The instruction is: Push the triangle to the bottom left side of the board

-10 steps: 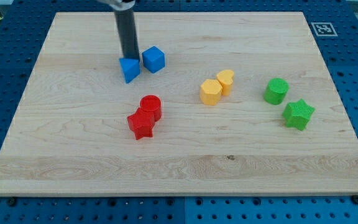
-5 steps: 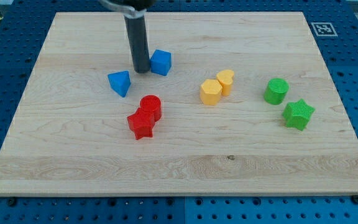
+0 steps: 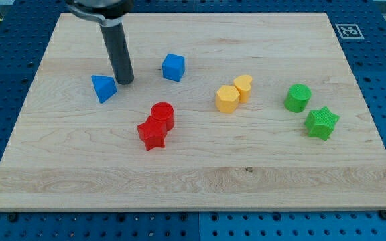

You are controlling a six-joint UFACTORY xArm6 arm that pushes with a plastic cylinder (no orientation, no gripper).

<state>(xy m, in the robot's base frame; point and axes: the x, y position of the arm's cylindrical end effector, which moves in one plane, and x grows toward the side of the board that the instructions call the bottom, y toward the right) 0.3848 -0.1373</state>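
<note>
The blue triangle [image 3: 103, 88] lies on the wooden board [image 3: 193, 174] in the upper left part of the view. My tip [image 3: 124, 81] stands just to the triangle's right, touching or nearly touching it. The dark rod rises from there to the view's top. A blue cube [image 3: 173, 67] sits further right of the tip, apart from it.
A red cylinder [image 3: 162, 114] and a red star [image 3: 151, 134] sit together below the tip. A yellow hexagon block [image 3: 227, 99] and a yellow block [image 3: 243, 87] sit at centre right. A green cylinder [image 3: 298, 98] and a green star [image 3: 322, 123] are at the right.
The blue triangle has slid left and a little down. My tip swung right beside the blue cube, then back left to the triangle's right side. The cube shifted slightly right.
</note>
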